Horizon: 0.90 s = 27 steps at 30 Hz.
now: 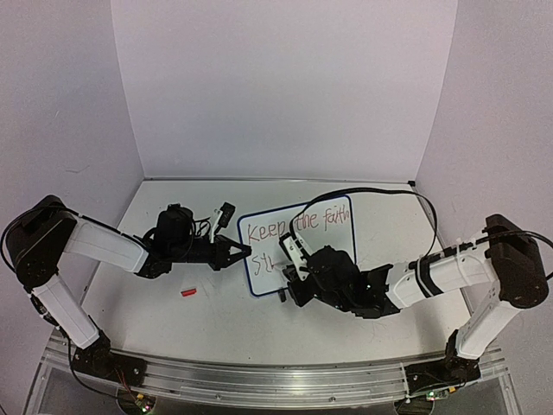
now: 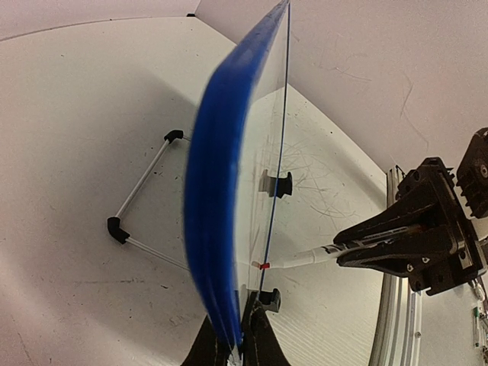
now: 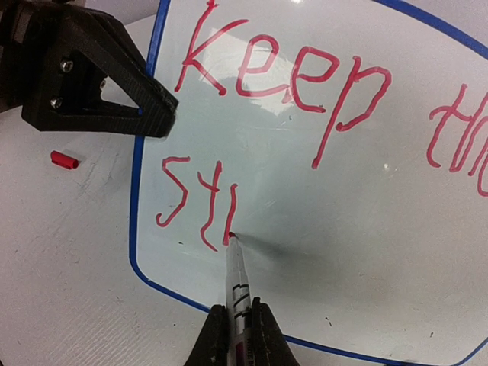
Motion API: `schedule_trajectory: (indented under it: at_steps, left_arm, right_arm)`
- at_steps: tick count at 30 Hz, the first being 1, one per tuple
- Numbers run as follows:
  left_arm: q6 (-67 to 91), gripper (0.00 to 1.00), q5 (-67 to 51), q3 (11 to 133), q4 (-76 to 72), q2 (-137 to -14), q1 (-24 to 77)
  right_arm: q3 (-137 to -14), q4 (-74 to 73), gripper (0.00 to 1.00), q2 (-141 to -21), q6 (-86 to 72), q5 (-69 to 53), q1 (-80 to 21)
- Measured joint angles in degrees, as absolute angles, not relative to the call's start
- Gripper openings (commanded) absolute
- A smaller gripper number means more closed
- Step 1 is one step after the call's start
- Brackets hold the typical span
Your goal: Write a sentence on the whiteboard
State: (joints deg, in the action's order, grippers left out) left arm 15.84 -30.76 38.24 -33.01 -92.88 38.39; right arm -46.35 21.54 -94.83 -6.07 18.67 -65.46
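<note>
Whiteboard (image 3: 366, 229): second line of the sentence (image 1: 294, 229) under way, marker tip on the board.

Board stands propped at mid-table between the two arms, on black clip feet (image 2: 276, 184) with a wire stand (image 2: 141, 210) behind. Left gripper (image 2: 236, 335) is clamped on the board's blue left edge and braces it. Right gripper (image 3: 238, 335) is closed on the red marker (image 3: 236, 282), whose tip touches the surface at the foot of a third stroke. Top line reads "Keep the faith"; the lower line shows only "St" plus one upright, probably the start of an "r". Judgement: most of the last word is left to write. Next move calls for a lift to the top of that upright, a short shoulder stroke, then letters spaced rightward under "Keep", with light pressure so the board does not tip. Small red cap (image 3: 65, 159) lies on the table (image 3: 69, 290), left of the board.
</note>
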Motion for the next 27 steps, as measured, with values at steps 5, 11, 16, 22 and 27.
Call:
schedule_trajectory:
  at_steps: [5,11,16,22,27]
  left_arm:
    - [15.84,0.00,-30.68,38.24,-33.01,-92.88,38.39]
    - [15.84,0.00,-30.64,38.24,-33.01,-92.88,38.39]
    - [15.84,0.00,-30.39,38.24,-33.04,-92.88,38.39]
    - [15.86,0.00,-30.18,38.24,-33.05,-92.88,38.37]
    - [15.86,0.00,-29.92,38.25,-33.06,-92.88,38.37]
  right_arm:
    - [-46.35,22.14,0.00,-94.83,-6.07,18.67,-65.28]
    - [-46.37,22.90,0.00,-94.83,-6.07,18.72,-65.09]
    - [-46.50,23.14,0.00,-94.83,-6.07,18.89,-64.90]
    - [-46.52,23.57,0.00,-94.83,-6.11,19.99,-64.71]
    - [-46.52,23.97,0.00,-94.83,-6.20,20.72,-64.62]
